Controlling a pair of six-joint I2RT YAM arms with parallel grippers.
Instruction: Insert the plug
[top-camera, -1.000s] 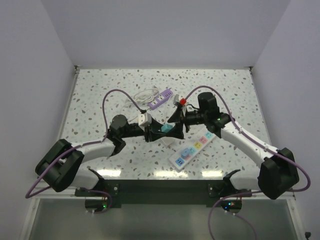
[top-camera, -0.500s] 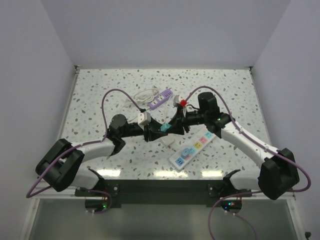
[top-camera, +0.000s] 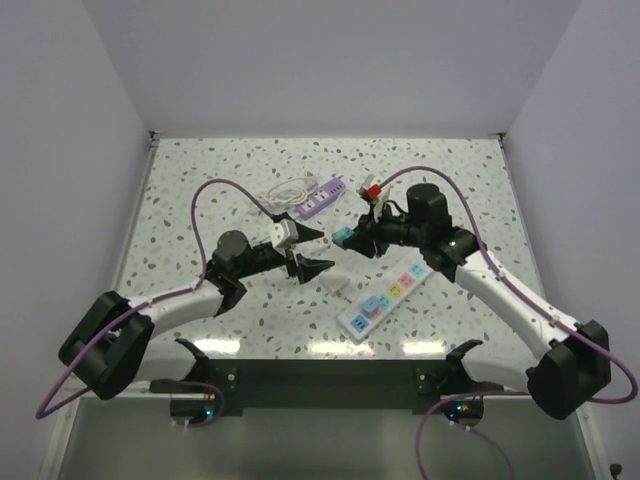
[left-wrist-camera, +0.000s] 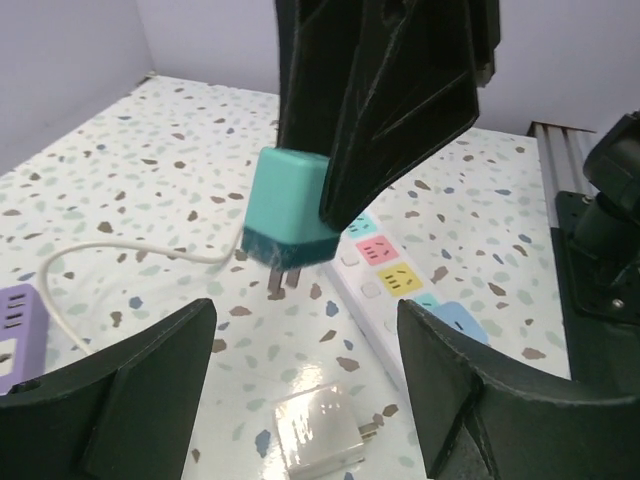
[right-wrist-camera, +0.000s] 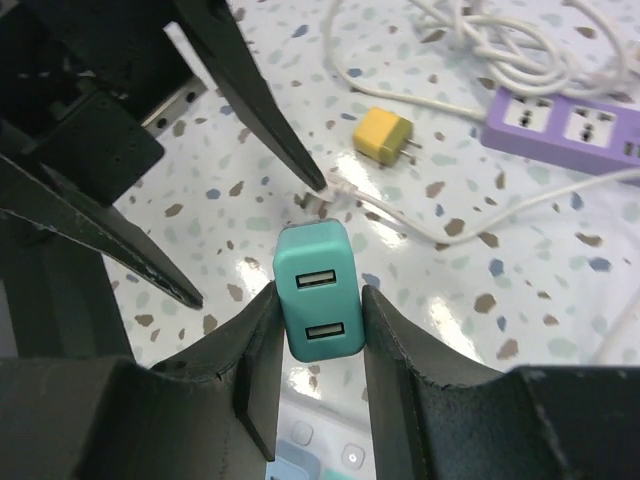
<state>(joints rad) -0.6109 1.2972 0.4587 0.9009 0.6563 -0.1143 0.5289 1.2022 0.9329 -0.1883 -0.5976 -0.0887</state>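
Right claw (right-wrist-camera: 318, 305) grips teal plug (right-wrist-camera: 317, 285) | prongs barely discernible | left claw (left-wrist-camera: 305, 320) spread

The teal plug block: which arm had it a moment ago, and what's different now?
It changed hands. The left tool was clamped on the teal plug block; the right tool closed on it, then the left tool opened and drew back toward its own side. The right tool now holds it alone, shifted slightly rightward and away. The white power strip, purple strip and small white adapter stayed put.
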